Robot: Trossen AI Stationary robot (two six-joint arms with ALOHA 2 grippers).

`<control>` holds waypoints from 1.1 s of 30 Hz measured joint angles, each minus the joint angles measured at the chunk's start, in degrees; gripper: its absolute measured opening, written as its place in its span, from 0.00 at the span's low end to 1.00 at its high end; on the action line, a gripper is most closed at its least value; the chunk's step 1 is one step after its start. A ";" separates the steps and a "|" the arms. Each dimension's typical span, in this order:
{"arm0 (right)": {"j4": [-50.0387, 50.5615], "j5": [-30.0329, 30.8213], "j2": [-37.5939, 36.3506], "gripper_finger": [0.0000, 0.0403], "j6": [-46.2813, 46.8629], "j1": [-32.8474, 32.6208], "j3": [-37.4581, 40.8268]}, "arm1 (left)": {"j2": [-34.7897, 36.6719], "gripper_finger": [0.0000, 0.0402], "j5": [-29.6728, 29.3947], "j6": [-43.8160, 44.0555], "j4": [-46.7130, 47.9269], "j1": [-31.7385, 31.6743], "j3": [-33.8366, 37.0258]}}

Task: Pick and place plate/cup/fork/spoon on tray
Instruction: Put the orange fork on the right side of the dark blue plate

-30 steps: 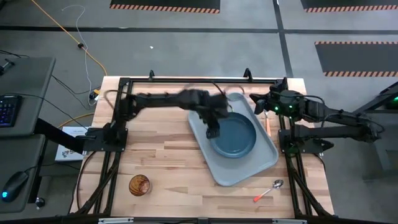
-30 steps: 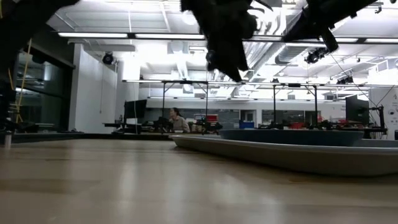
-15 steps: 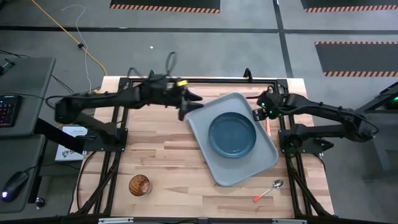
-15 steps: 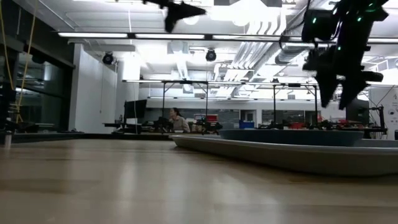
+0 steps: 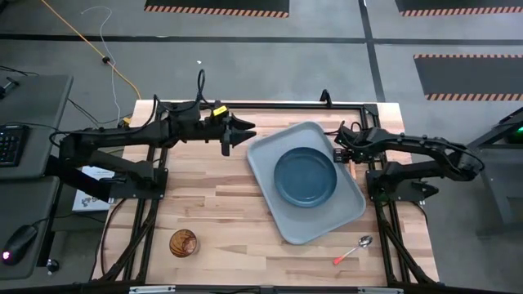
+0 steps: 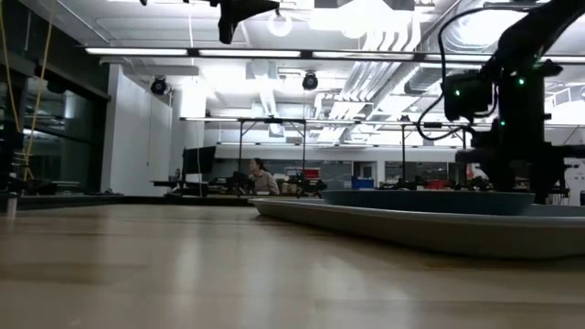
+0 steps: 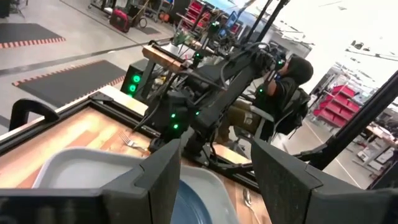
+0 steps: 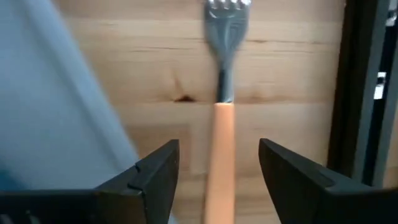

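Note:
The dark teal plate [image 5: 305,176] lies flat on the pale grey-blue tray [image 5: 288,227]. The orange-handled fork [image 8: 219,134] lies on the wood between the tray's right side and the table's right frame. My right gripper [image 5: 344,152] is low over it, open, with a finger on either side of the handle and touching nothing. My left gripper [image 5: 242,133] hangs open in the air, just left of the tray's far left corner. The brown cup [image 5: 183,242] stands near the table's near left. The spoon [image 5: 353,250] lies near the front right.
Black frame rails [image 5: 261,104] run along the table's far edge and down both sides. Bare wood lies between the cup and the tray. A person shows in the room beyond the table in the left wrist view.
My left gripper has left the plate's left side, risen and drawn back toward the table's far left; the plate stays on the tray. My right gripper has come down and slightly toward the near edge, over the fork beside the tray.

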State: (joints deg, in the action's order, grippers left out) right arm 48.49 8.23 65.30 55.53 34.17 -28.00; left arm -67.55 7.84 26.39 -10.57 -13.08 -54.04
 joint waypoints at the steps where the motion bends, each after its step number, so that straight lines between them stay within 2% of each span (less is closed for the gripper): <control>1: -0.15 0.50 0.02 0.52 0.09 0.31 0.53 | 0.00 0.46 0.01 0.00 -0.06 0.01 0.00; 5: -1.44 3.32 0.00 0.48 0.85 1.17 2.06 | 0.00 0.46 0.04 0.02 -0.02 0.02 0.00; 12: -7.94 3.19 -0.11 0.37 1.72 1.86 4.48 | 0.00 0.46 0.10 0.02 -0.04 0.02 0.00; 17: -8.50 3.34 -0.20 0.20 2.33 1.80 5.48 | -0.02 0.46 -0.01 0.02 -0.05 0.02 0.00; 21: -7.07 4.39 -0.77 0.04 -2.37 1.82 4.07 | -0.02 0.46 -0.01 0.02 -0.06 0.02 0.00; 28: 0.57 11.32 -5.17 0.05 -10.62 1.86 -5.88 | -0.02 0.46 0.01 0.02 -0.61 -0.39 0.00; 30: -2.47 11.05 -6.86 0.03 -13.82 1.45 -9.23 | -0.02 0.46 0.01 -0.02 -1.24 -0.37 0.00; 33: -12.79 5.45 -9.14 0.03 -18.33 -0.94 -11.52 | -0.03 0.46 0.01 -1.87 -1.36 -0.37 -0.04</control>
State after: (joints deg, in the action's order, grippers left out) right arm 35.70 13.69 56.15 37.20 33.23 -39.51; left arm -67.58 7.86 24.52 -11.93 -13.45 -54.08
